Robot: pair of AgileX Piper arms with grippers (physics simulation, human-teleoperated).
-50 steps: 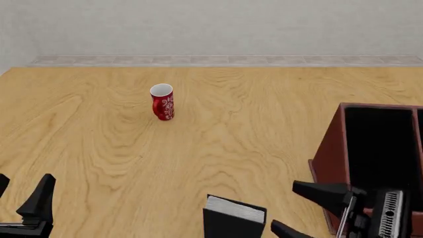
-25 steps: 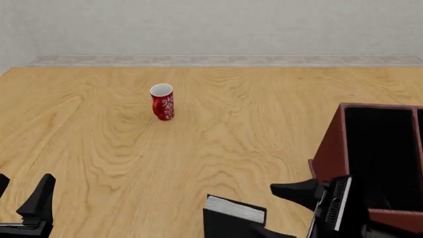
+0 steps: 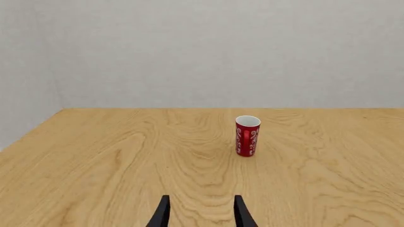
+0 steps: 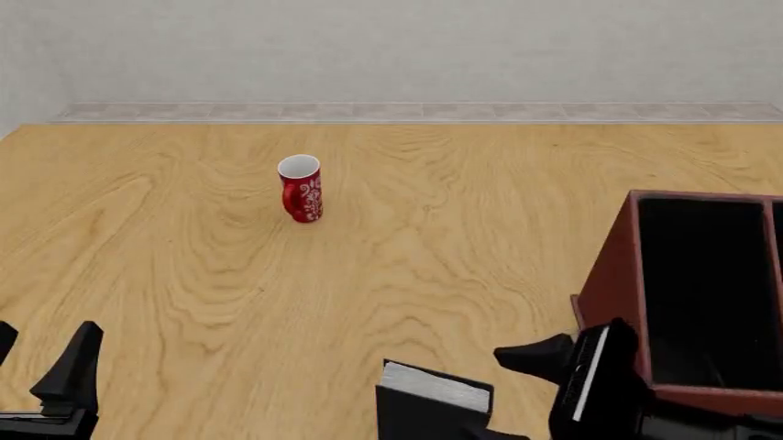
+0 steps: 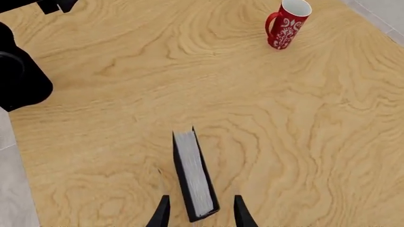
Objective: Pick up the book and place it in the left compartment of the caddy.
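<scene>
The black book (image 4: 434, 401) stands upright on its edge near the table's front, white page edges facing up (image 5: 195, 179). My right gripper (image 4: 509, 394) is open, one finger on each side of the book's near end (image 5: 200, 199), with a small gap on both sides. Just to the right stands the reddish-brown caddy (image 4: 610, 291), its left compartment (image 4: 703, 284) showing a black interior. My left gripper (image 4: 39, 365) sits open at the front left corner, holding nothing (image 3: 200, 202).
A red-and-white patterned mug (image 4: 301, 188) stands upright in the middle of the table, far beyond the book (image 5: 287, 24) and ahead of the left gripper (image 3: 247, 135). The left arm's black body (image 5: 19, 80) shows in the right wrist view.
My right gripper has slid left, away from the caddy's front, until its open fingers straddle the book's end. The left arm, book and mug have not moved.
</scene>
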